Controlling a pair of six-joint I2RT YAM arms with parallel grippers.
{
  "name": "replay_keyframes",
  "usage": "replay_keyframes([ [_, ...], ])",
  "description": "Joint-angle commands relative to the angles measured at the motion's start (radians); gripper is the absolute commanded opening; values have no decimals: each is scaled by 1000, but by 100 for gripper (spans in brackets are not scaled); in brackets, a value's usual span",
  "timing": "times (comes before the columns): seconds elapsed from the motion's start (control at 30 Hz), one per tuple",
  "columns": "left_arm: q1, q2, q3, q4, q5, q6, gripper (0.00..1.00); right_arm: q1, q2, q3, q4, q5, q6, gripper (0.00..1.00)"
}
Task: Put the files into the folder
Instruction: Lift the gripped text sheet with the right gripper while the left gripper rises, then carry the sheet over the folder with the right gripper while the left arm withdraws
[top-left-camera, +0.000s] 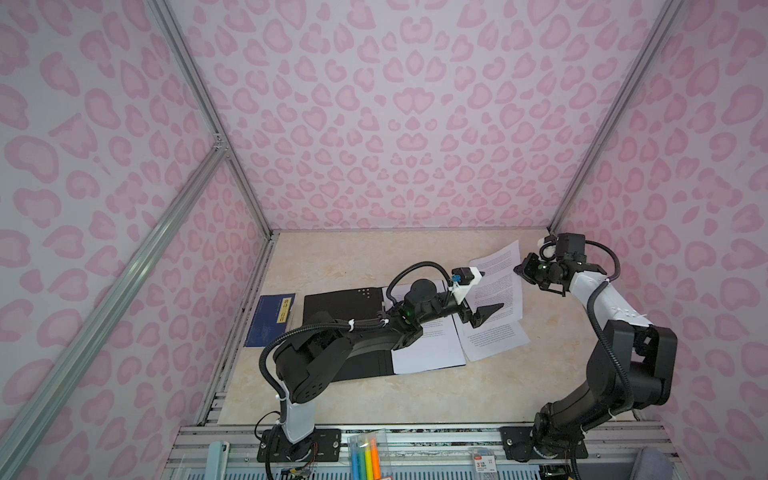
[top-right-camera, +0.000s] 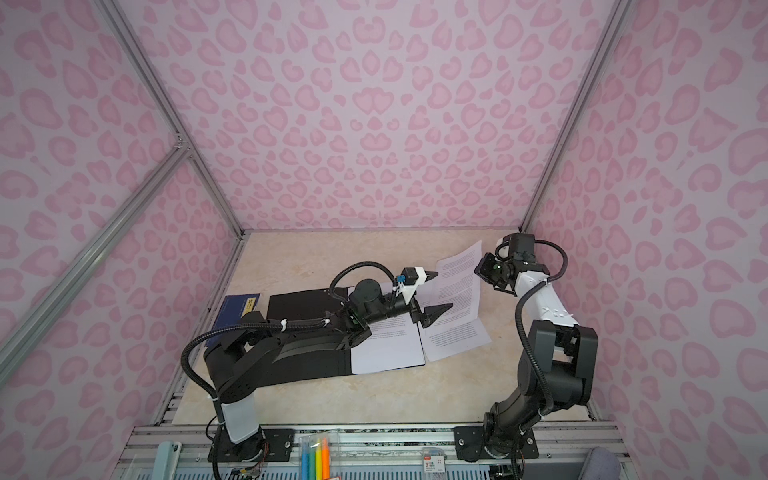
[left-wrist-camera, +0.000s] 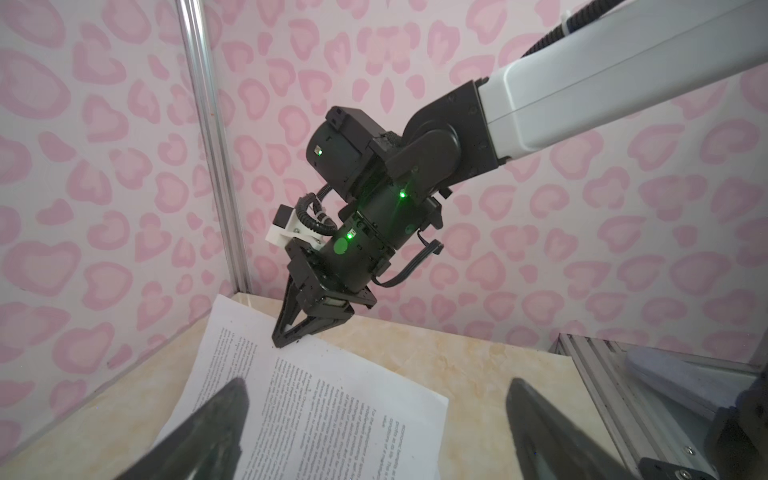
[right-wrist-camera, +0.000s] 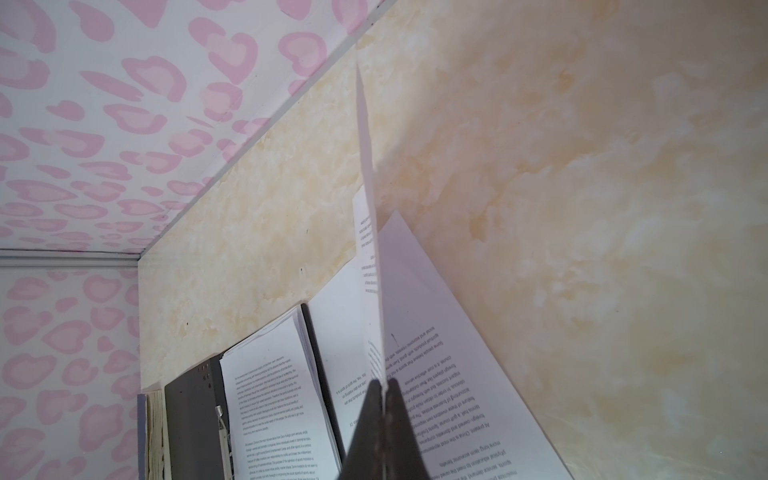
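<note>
Black inside up, the folder (top-left-camera: 338, 305) is laid open left of the tabletop's (top-left-camera: 332, 257) middle, with files (top-left-camera: 428, 353) stacked on its right half and one loose sheet (top-left-camera: 498, 338) just beside its right edge. Above that edge the left gripper (top-right-camera: 438, 291) is held wide apart, empty. Toward the far right corner a raised sheet (top-left-camera: 498, 270) is pinched in the right gripper's (top-left-camera: 520, 271) closed jaws; the folder lies to its left, with the left arm (top-left-camera: 365, 338) between.

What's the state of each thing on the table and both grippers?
folder: open, lying flat
sheets in folder: lying flat
held sheet: partly lifted
loose sheet: flat beside folder
left gripper: open, empty
right gripper: shut on held sheet
blue booklet: closed
</note>
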Motion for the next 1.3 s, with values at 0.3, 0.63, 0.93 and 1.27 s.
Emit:
replay_keyframes([
  [0.3,7,-447,-416,-37,-254,-54,98,83,-224,-15,12,201,-1,0],
  [0.63,49,-866,-506,-757,-626,-155,98,283,-299,69,-23,341,-45,0],
  [0.93,58,-1212,-561,-1241,-899,-291,98,499,-292,129,-8,331,-5,0],
  [1.27,58,-1262,-472,-1466,-668,-244,98,648,-268,99,129,226,120,0],
])
